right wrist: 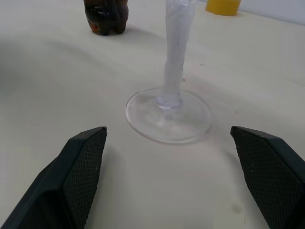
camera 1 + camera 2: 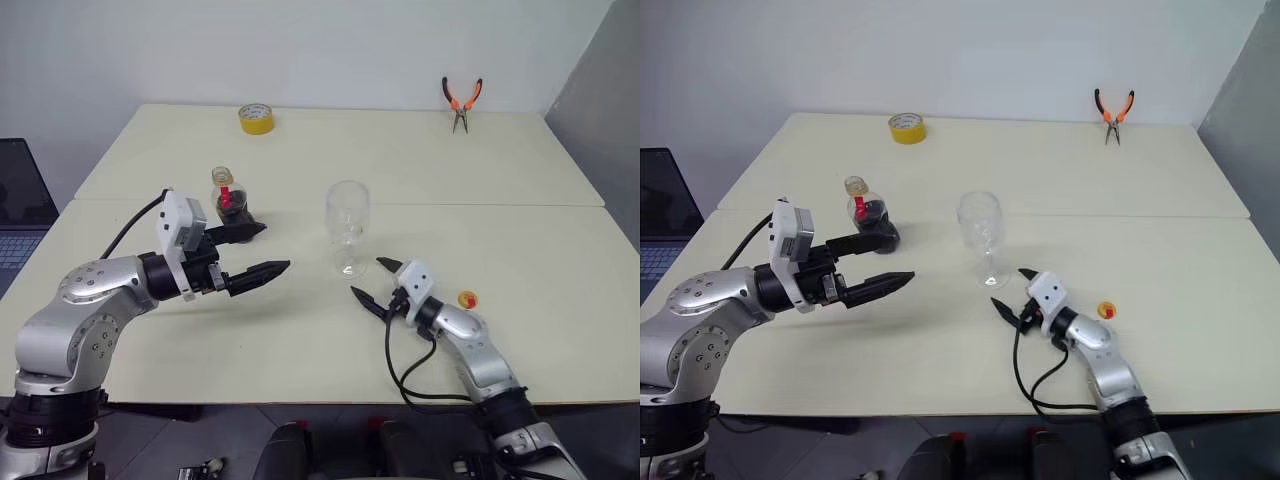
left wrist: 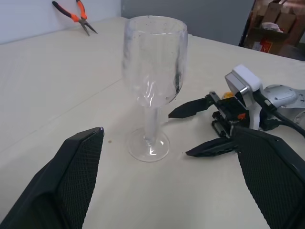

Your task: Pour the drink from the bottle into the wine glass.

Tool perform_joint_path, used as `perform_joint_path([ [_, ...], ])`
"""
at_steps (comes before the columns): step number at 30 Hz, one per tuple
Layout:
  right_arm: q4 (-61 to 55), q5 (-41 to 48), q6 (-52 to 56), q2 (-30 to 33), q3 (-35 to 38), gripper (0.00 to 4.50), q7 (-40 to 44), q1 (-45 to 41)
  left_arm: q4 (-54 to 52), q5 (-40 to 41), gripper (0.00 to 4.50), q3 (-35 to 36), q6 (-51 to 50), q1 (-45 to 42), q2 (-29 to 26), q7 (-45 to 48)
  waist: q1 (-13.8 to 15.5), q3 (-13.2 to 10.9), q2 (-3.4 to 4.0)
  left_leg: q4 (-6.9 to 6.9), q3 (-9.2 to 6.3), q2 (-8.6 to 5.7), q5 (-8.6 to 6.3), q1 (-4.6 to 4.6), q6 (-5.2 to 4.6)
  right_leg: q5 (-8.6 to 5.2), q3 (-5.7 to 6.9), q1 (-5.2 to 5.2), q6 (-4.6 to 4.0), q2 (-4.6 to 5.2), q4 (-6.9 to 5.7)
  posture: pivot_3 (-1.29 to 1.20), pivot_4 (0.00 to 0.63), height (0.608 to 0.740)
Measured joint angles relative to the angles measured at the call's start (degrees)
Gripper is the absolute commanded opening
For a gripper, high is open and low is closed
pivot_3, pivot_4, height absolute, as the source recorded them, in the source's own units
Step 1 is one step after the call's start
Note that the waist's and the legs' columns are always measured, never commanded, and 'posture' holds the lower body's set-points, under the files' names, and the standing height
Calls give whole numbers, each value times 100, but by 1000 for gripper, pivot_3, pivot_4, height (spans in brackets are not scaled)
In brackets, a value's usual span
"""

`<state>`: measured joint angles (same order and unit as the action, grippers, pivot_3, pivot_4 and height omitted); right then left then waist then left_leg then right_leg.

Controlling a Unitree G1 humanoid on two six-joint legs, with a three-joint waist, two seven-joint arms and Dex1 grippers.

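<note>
On the table (image 2: 300,340) both tools, left (image 2: 256,250) and right (image 2: 372,283), gape empty, and the right could topple the glass (image 2: 347,228) by clipping its foot

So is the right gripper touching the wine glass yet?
Apart. In the right wrist view, bare table lies between both open fingers and the wine glass foot; the left eye view shows the right gripper short of the stem.

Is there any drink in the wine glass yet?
No, the wine glass stands clear and empty on the table, and the dark drink is in the bottle.
</note>
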<state>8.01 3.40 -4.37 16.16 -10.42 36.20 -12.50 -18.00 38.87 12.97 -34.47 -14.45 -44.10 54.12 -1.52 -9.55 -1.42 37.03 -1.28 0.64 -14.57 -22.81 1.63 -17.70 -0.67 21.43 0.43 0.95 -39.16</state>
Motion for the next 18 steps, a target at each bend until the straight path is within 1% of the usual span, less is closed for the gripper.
perform_joint_path([
  [2, -390, 2, 198, 248, 16, 4450, 24, 243, 23, -71, 4500, 3, 17, 74, 46, -97, -2, 0, 0, 0, 0, 1, 0, 1, 0, 0, 1, -1, 0, 0, -1, 0, 150, 740],
  [5, -896, 81, 631, 401, 27, 4450, 57, 525, 30, -241, 4500, -38, 156, 198, 72, -146, -2, 0, 0, -2, -2, 2, 0, 2, 0, 0, 3, 0, 0, -2, -4, 0, 150, 740],
  [7, -1374, 227, 987, 584, 52, 4450, 104, 758, 45, -357, 4500, -46, 274, 249, 190, -268, 2, -1, 1, -2, -2, 2, 0, 2, 0, -1, 2, -1, 0, -2, -3, 0, 150, 740],
  [12, -2545, 703, 1718, 956, 472, 4450, 144, 1073, 317, -942, 4500, -21, 859, 262, 902, -1180, 21, 1, 0, 0, -5, -1, -1, -1, -1, 0, 5, -3, 1, 1, 3, 0, 150, 740],
  [14, -3095, 1036, 2030, 1099, 693, 4450, 186, 1212, 314, -1169, 4500, -20, 1084, 408, 1356, -1664, 28, 1, 0, 0, -3, -1, -1, -2, -1, 0, 2, -3, 1, 1, 6, 0, 150, 740],
  [16, -3395, 1246, 2183, 1168, 822, 4450, 220, 1232, 314, -1299, 4500, -63, 1141, 536, 1565, -1917, 12, 2, -4, 0, -4, 1, -1, -2, -1, 0, 3, -4, 1, 1, 5, 0, 150, 740],
  [18, -3707, 1472, 2339, 1274, 948, 4450, 251, 1308, 312, -1551, 4500, -67, 1429, 697, 1975, -2382, 22, 4, -3, 1, -4, -1, -1, 1, -1, 0, 4, -8, 1, 3, 5, 0, 150, 740],
])
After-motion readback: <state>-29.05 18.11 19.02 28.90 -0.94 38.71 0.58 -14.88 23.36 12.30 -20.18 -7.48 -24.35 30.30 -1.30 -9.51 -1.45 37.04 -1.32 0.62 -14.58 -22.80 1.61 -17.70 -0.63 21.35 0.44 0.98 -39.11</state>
